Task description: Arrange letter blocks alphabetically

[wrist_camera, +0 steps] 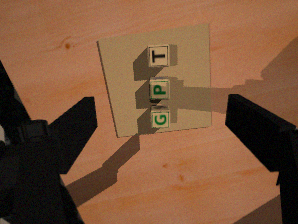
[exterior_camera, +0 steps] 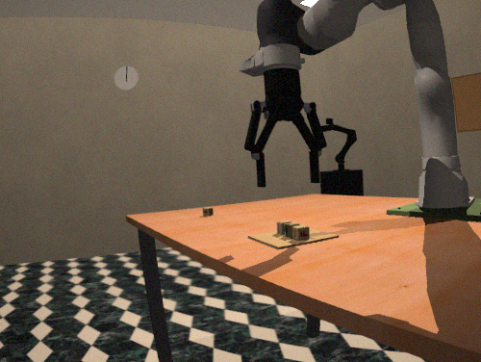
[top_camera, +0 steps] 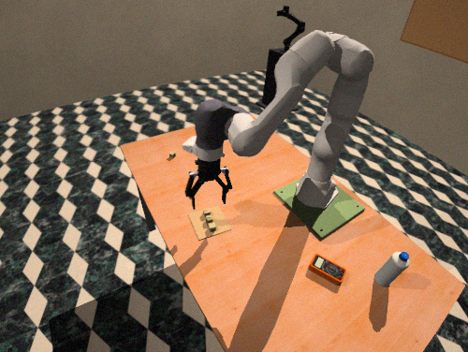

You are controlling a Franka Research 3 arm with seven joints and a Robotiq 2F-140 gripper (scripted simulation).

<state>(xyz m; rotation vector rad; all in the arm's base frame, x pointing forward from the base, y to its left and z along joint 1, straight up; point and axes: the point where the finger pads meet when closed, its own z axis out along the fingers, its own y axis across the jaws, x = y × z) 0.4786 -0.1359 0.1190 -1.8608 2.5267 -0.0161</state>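
The tan mat (top_camera: 197, 227) (exterior_camera: 321, 237) (wrist_camera: 192, 40) carries three blocks in a nearly straight row, all within its edges. From the robot's base they read, left to right, the green G block (top_camera: 212, 227) (exterior_camera: 301, 233) (wrist_camera: 160, 119), the green P block (wrist_camera: 160, 90) and the black T block (wrist_camera: 158, 55). The letters are on top, upright as seen from the base. Small gaps show; the one between P and T looks wider. A fourth block (top_camera: 172, 154) (exterior_camera: 207, 211) lies off the mat; its top letter is unreadable. My gripper (top_camera: 209, 205) (exterior_camera: 288, 184) (wrist_camera: 161, 110) is wide open and empty above the row.
An orange multimeter (top_camera: 328, 269) and a grey bottle (top_camera: 390, 270) with a blue cap stand on the table, well away from the mat. The green base plate (top_camera: 346, 210) (exterior_camera: 401, 211) lies under the arm. The fourth block is near the far table edge.
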